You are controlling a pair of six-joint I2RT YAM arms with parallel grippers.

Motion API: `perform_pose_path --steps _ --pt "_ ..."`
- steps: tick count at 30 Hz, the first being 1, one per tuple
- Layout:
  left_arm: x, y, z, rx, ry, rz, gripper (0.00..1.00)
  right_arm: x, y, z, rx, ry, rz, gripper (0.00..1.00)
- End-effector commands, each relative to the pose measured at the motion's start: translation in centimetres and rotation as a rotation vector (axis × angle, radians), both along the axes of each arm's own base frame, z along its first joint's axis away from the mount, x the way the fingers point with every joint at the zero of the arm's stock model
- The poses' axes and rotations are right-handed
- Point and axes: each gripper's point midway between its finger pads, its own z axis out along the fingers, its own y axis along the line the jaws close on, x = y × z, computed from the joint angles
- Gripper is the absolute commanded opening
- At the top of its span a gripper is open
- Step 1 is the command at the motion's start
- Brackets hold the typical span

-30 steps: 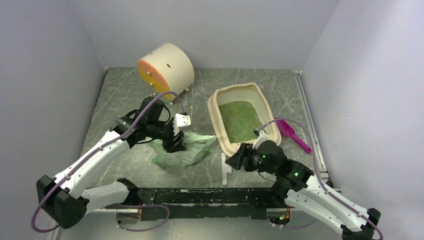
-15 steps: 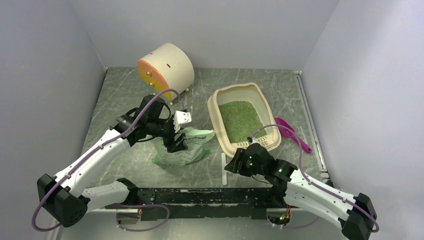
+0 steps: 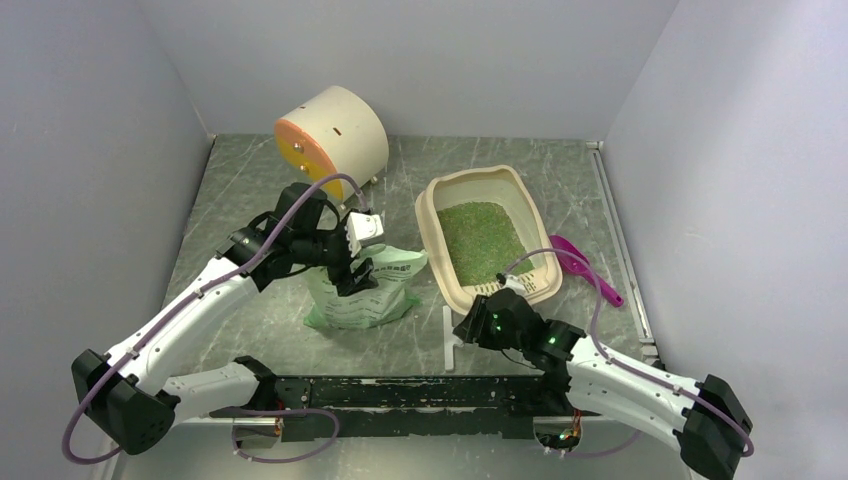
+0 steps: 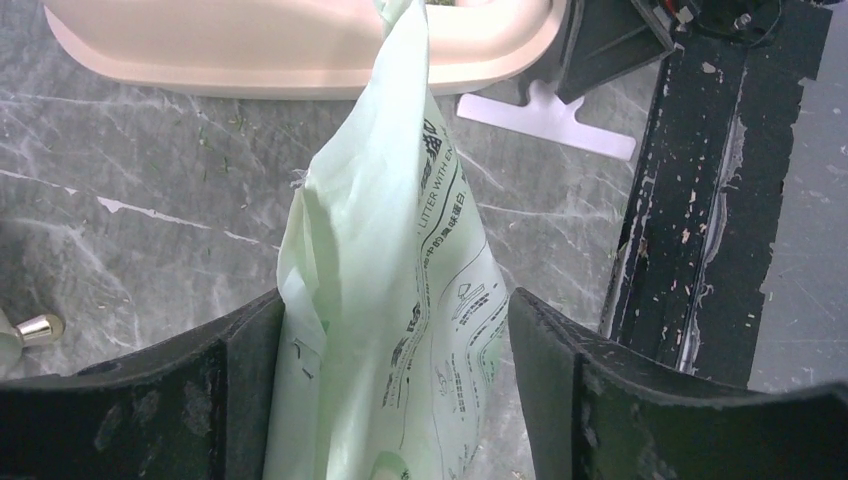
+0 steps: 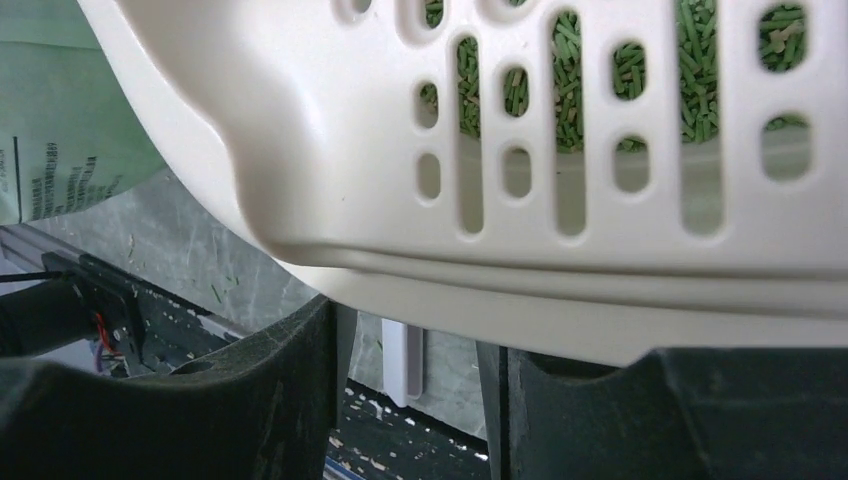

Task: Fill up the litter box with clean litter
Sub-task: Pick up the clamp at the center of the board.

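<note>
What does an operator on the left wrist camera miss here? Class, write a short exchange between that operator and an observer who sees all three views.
Operator: I see the bag between the left fingers, with the litter box rim beyond. Any litter inside?
Observer: Yes, the top view shows green litter covering most of the litter box floor.
Operator: Where are the right fingers?
Observer: At the litter box's near end, facing its slotted grille ledge. I cannot tell whether they grip the rim.
</note>
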Motion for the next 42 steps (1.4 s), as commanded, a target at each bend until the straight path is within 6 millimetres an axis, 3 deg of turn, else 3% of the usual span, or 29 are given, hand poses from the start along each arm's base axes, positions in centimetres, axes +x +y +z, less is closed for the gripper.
perform_pose_path --steps 1,5,11,21,25,29,32,38,42 --pt "1.1 -0.3 2.4 -0.055 -0.07 0.035 0.8 1.3 0.4 0.3 0.016 -0.072 -0.012 0.49" --pt "1.4 -0.3 3.8 -0.086 -0.117 0.048 0.84 1.6 1.0 -0.1 0.035 -0.082 0.0 0.49" --pt "1.3 -0.1 4.1 -0.079 -0.122 0.047 0.83 1.7 0.9 -0.7 0.021 -0.082 -0.012 0.4" --pt "0.8 -0.3 6.8 -0.154 -0.162 0.056 0.84 1.0 0.8 -1.5 -0.007 -0.067 0.037 0.4" --pt "0.6 -0.2 7.0 -0.163 -0.161 0.054 0.85 0.6 0.6 -1.9 -0.015 -0.063 0.056 0.29" --pt "0.4 -0.2 6.7 -0.164 -0.153 0.053 0.85 0.6 0.6 -2.3 -0.027 -0.054 0.057 0.37" --pt "0.4 -0.3 6.7 -0.168 -0.149 0.052 0.84 0.8 0.7 -2.5 -0.036 -0.049 0.054 0.36" --pt "0.5 -0.2 6.9 -0.169 -0.155 0.062 0.85 1.3 0.6 -2.8 -0.068 -0.054 0.04 0.21" --pt "0.5 0.0 7.2 -0.181 -0.161 0.079 0.85 1.2 1.3 -1.9 -0.049 -0.08 0.093 0.01"
